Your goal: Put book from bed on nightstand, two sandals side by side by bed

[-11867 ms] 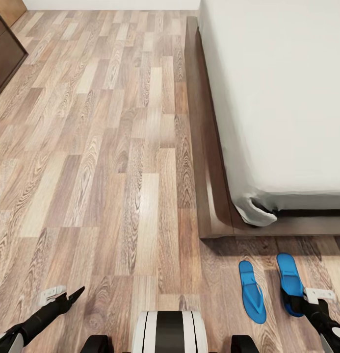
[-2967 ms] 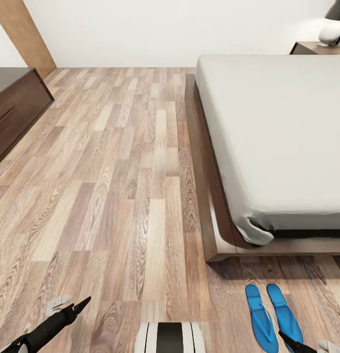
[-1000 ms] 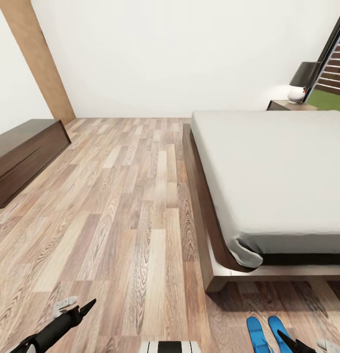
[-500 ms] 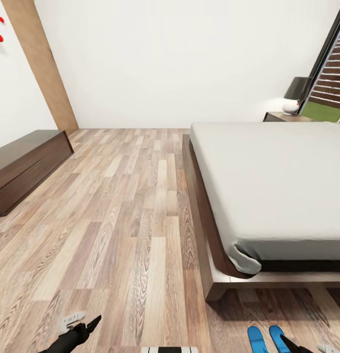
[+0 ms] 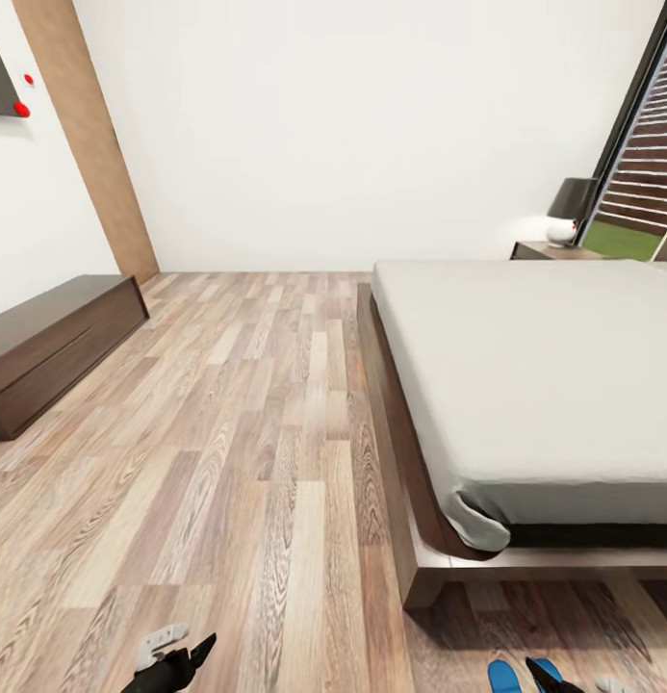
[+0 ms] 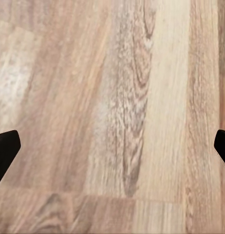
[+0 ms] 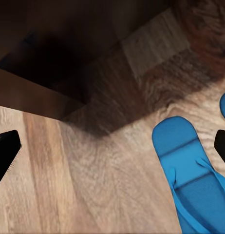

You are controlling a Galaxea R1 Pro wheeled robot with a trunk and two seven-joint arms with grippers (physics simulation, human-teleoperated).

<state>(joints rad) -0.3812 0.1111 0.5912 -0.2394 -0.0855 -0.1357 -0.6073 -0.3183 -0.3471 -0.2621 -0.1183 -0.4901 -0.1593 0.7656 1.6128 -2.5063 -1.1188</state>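
Both claws hang with fingers apart and empty, the left claw (image 6: 112,146) over the grainy plank floor (image 5: 237,462), the right claw (image 7: 115,146) by two blue sandals (image 7: 193,180). The bed (image 5: 535,375) has a smooth grey mattress, with a nightstand (image 5: 550,252) beyond.

Home bedroom — bed (image 5: 525,375), nightstand (image 5: 550,251), lamp (image 5: 569,207)

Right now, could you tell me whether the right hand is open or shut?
Open: in the right wrist view the right hand's fingertips sit far apart, empty, above a blue sandal.
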